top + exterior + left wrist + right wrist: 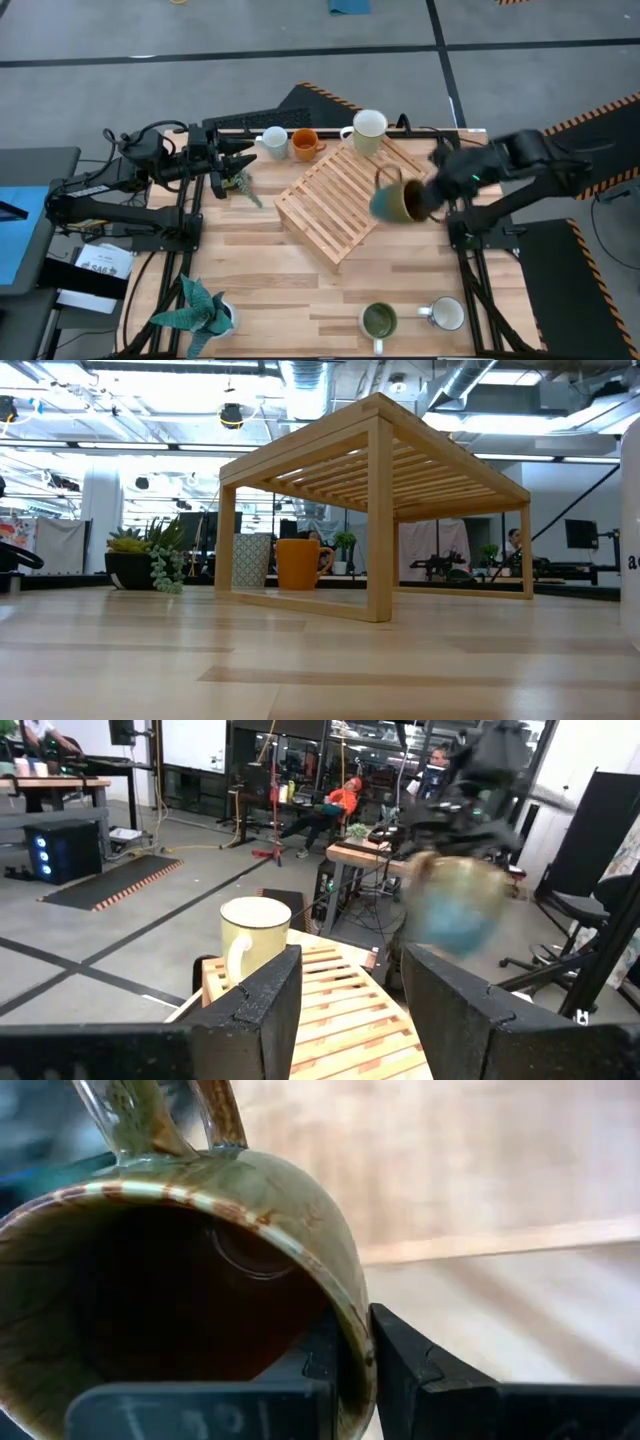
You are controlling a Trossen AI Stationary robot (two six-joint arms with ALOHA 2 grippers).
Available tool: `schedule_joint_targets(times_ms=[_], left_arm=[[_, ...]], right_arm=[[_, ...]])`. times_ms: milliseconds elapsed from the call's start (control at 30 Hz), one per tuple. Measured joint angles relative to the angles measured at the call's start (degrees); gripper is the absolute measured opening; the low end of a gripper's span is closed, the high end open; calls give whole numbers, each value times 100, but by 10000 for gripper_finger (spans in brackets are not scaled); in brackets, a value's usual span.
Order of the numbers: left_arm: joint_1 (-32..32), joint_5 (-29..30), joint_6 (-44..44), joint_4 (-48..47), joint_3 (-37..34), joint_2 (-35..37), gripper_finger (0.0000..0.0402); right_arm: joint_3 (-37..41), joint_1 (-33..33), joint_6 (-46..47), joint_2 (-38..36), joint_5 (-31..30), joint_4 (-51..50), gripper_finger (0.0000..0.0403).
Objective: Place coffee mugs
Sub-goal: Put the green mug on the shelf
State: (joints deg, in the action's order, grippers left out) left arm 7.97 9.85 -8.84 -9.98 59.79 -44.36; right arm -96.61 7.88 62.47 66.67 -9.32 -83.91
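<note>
Counter (260, 290) carries slatted wooden rack (335, 195). Right pincer (425, 195) clamps teal-green mug (395, 200) by its rim – tilted, airborne beside rack's right edge. Left pincer (240, 165) gapes partway near the far-left corner.

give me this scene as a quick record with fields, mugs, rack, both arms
held mug: teal-green mug, tilted, rim pinched by right gripper beside the rack's right edge
rack: slatted wooden rack mid-table
mug on rack: cream mug, far corner
mugs behind rack: pale mug and orange mug, side by side
mugs at near edge: green-inside mug, white mug
left gripper: open, empty, by far-left plant
other plant: near-left corner
</note>
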Motion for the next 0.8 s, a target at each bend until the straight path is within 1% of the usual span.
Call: schedule_joint_targets(times_ms=[67, 100, 167, 233, 333, 400, 467, 533, 600, 700, 800], left_arm=[[0, 2, 2, 2, 0, 0, 158], [0, 2, 2, 2, 0, 0, 158], [0, 2, 2, 2, 0, 0, 158], [0, 2, 2, 18, 0, 2, 158], [0, 2, 6, 34, 0, 10, 158], [0, 2, 6, 55, 4, 13, 158], [0, 2, 6, 54, 4, 13, 158], [0, 2, 9, 52, 4, 13, 158], [0, 2, 9, 52, 4, 15, 158], [0, 2, 9, 48, 4, 15, 158], [0, 2, 39, 48, 4, 15, 158]], right_arm=[[-388, -550, -274, 360, -181, -802, 57], [-436, -826, -592, 480, -215, -800, 57], [-481, -1352, -927, 582, -221, -419, 57], [-632, -1887, -1295, 844, -242, -465, 57], [-536, -2417, -1867, 1073, -178, -700, 57], [-645, -2689, -2086, 1254, -7, -638, 57], [-672, -2818, -2371, 1267, 209, -477, 57], [-704, -2908, -2519, 1224, 649, -618, 57], [-758, -2859, -2525, 1112, 700, -713, 57], [-769, -2822, -2409, 733, 811, -536, 57], [-666, -2822, -2037, 287, 813, -685, 57]])
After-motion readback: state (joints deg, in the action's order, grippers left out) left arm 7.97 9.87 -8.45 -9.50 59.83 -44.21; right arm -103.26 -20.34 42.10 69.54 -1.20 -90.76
